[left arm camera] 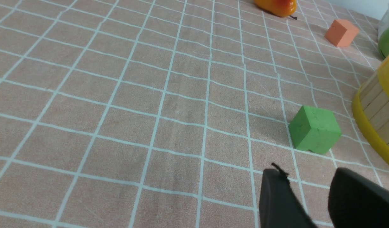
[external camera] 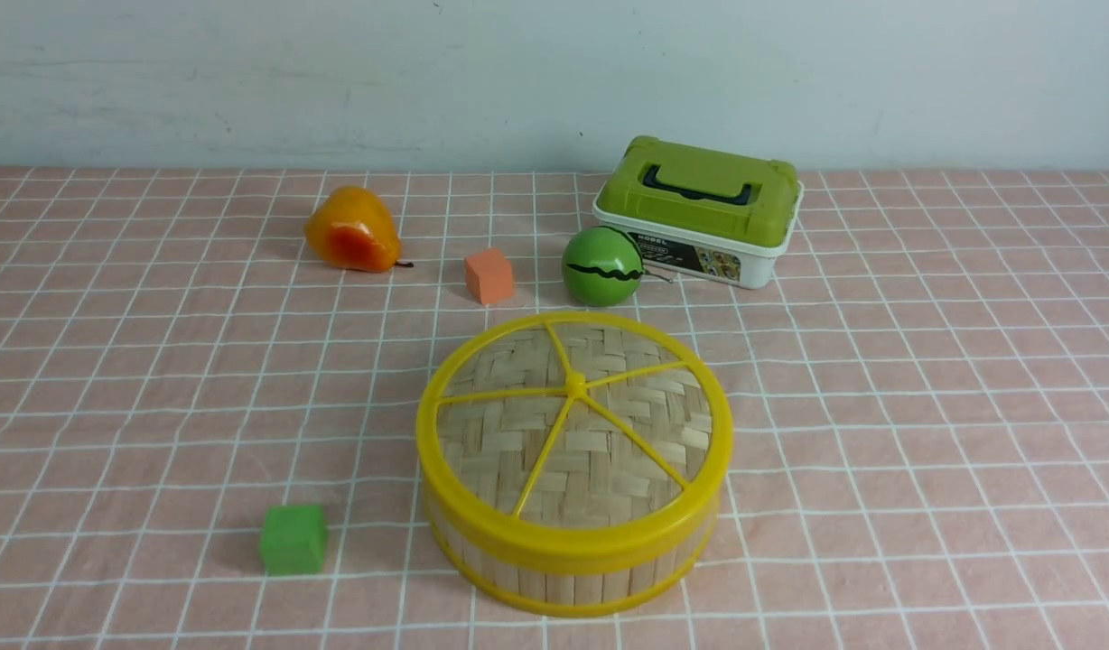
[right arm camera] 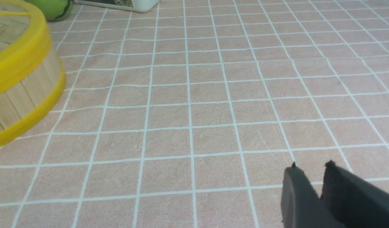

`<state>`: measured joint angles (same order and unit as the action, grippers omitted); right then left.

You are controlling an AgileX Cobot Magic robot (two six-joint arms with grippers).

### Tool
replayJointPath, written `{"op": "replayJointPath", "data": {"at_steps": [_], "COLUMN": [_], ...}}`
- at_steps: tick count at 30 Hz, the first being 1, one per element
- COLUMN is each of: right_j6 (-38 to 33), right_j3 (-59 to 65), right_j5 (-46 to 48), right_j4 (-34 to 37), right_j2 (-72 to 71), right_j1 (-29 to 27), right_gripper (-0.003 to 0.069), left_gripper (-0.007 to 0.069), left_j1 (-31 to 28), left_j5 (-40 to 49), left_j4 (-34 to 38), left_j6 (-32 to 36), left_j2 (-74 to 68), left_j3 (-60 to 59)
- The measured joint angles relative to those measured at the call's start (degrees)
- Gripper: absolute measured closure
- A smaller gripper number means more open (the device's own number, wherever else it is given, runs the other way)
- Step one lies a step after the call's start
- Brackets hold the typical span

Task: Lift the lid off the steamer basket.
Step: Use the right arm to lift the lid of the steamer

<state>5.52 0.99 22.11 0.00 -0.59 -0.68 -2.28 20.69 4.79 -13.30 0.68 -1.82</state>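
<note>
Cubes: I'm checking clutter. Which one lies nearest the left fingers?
The green cube, just beyond the left fingers; the orange cube sits far back.

1. I see a plain pale wall (external camera: 338, 81) across the back, lightly scuffed
2. A pink cloth (external camera: 925, 406) with a white grid covers everything below it
3. Light looks soft, shadows faint

Likely a lab test setup: checked pink cloth (external camera: 880, 406), bare pale wall (external camera: 247, 81), toy pear (external camera: 351, 230).
</note>
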Motion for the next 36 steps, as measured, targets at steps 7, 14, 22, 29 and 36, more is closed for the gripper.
{"op": "replayJointPath", "data": {"at_steps": [7, 14, 22, 29, 36], "right_j6": [0.0, 0.0, 0.0, 0.0, 0.0], "right_j3": [0.0, 0.0, 0.0, 0.0, 0.0], "right_j5": [0.0, 0.0, 0.0, 0.0, 0.0], "right_j4": [0.0, 0.0, 0.0, 0.0, 0.0], "right_j2": [0.0, 0.0, 0.0, 0.0, 0.0], "right_j1": [0.0, 0.0, 0.0, 0.0, 0.0], "right_gripper": [0.0549, 0.0538, 0.0529, 0.0522, 0.0522], "left_gripper": [0.0386, 0.0386, 0.0386, 0.0386, 0.0386], "left_j1": [0.0, 0.0, 0.0, 0.0, 0.0], "left_j5": [0.0, 0.0, 0.0, 0.0, 0.0], "left_j4": [0.0, 0.0, 0.0, 0.0, 0.0], "left_j6": [0.0, 0.0, 0.0, 0.0, 0.0], "left_j2": [0.0, 0.0, 0.0, 0.0, 0.0], "left_j3": [0.0, 0.0, 0.0, 0.0, 0.0]}}
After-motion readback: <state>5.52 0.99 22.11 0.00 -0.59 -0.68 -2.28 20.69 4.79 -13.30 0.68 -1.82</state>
